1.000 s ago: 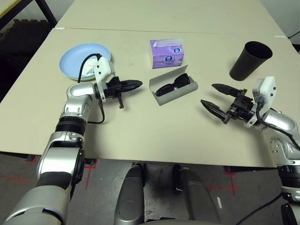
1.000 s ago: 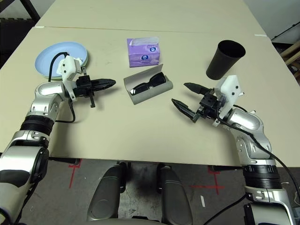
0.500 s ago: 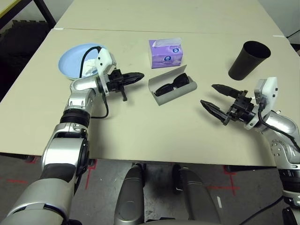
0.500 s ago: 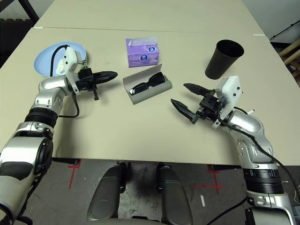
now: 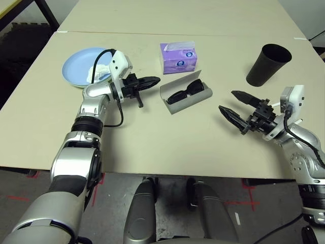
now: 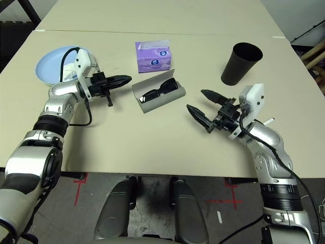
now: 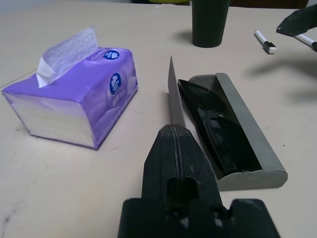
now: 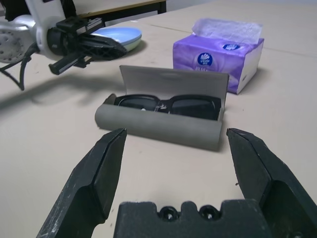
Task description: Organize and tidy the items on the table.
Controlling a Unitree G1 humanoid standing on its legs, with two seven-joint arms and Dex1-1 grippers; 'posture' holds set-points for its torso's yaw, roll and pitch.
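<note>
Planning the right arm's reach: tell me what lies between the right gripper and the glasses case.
Bare table between right gripper and case, per both eye views.

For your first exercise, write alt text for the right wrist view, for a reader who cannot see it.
An open grey oblong glasses case holding black sunglasses lies on the cream-beige table, framed by the right gripper and its two spread black fingers. Behind the case stands a purple tissue box; the left gripper, shut, points toward the case from one side.

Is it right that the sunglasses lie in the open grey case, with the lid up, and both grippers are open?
Not quite. Only the right gripper is open; the left gripper is shut, as the left wrist view shows. The sunglasses do lie in the open case.
</note>
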